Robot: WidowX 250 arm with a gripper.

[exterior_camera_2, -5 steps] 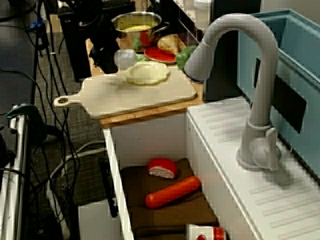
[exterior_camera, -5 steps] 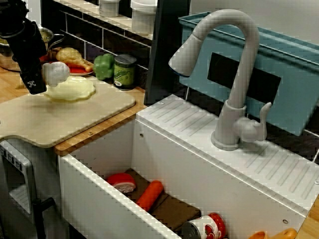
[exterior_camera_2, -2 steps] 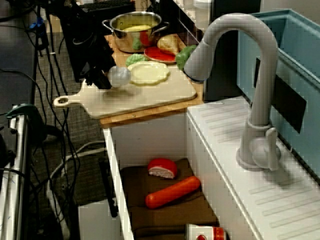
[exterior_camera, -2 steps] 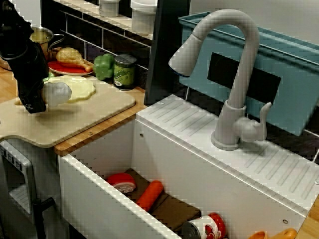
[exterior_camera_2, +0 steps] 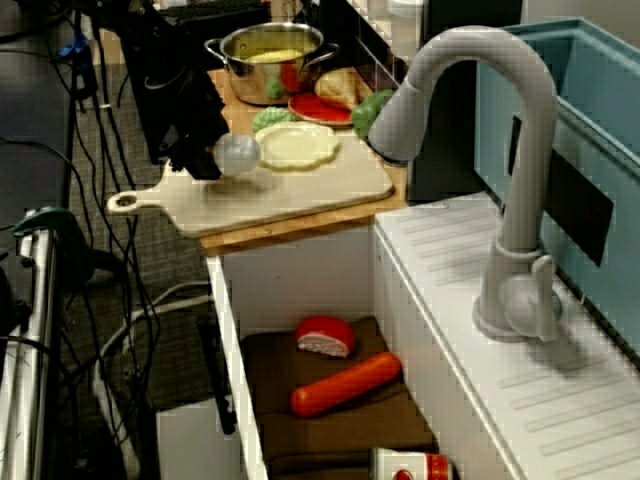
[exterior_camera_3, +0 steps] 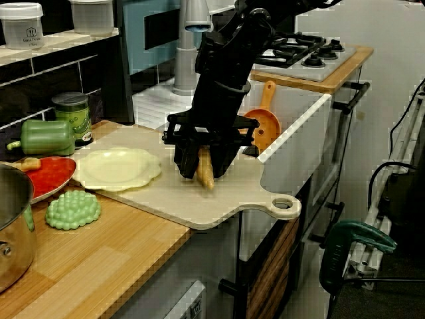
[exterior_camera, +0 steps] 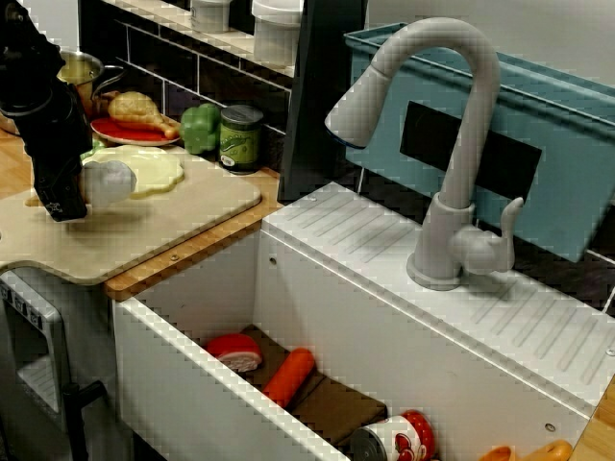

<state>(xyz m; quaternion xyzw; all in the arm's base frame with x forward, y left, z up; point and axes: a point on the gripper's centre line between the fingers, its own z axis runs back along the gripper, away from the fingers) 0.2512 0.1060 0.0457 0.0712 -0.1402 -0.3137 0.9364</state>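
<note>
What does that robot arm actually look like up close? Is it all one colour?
Yes, the arm is black all over, built of chunky rounded segments joined one to the next. Its tool is black too: a wide crossbar with two short fingers beneath. No cables stand out against it.

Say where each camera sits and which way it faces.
View from the sink front: sits low before the sink, faces across it to the faucet and cutting board; arm and gripper at left edge.
View along the counter: sits high over the sink, faces down the counter toward the pot; gripper shows top left.
View from the pot end: sits by the pot, faces back toward the stove; arm at centre.
Shared: all three show the cutting board and the gripper around the same item.
</note>
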